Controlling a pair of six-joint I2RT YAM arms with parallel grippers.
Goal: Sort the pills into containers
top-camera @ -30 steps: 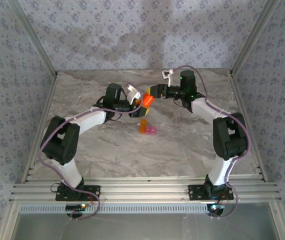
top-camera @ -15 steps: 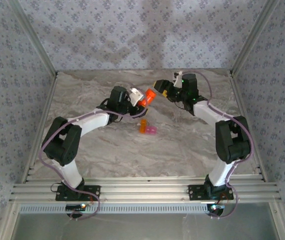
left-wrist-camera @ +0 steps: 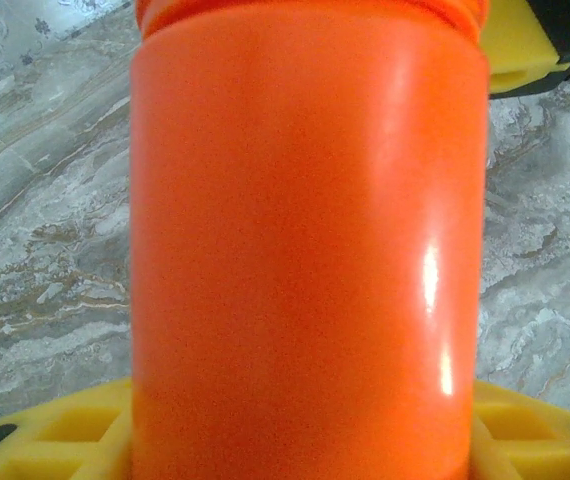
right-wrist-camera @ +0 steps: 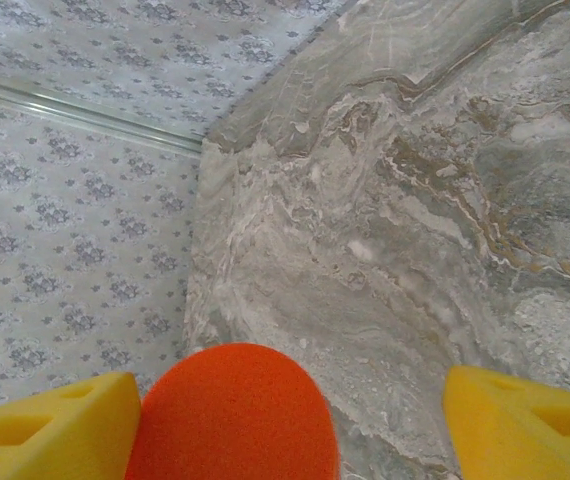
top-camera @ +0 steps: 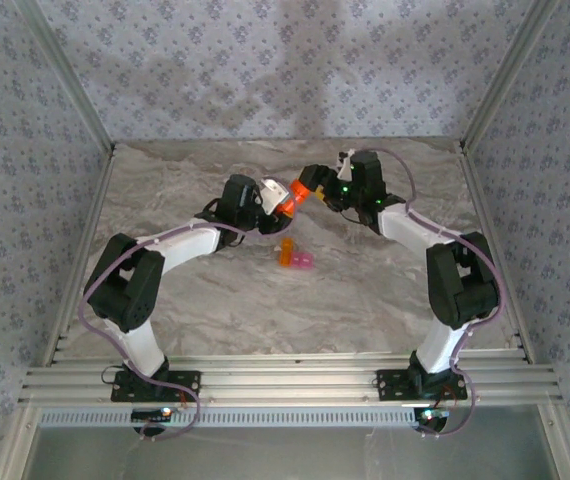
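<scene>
Right pincer (top-camera: 311,188) closer again, jaws astride orange bottle (top-camera: 287,198) cap

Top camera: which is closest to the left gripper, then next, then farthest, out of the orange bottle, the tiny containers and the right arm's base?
1. orange bottle: held in the left gripper itself.
2. containers: lying a little nearer the arms' bases, slightly right.
3. right arm's base: far off, at the near edge, right side.

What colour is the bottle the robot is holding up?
The bottle is bright orange all over. It shows best in the left wrist view.
</scene>
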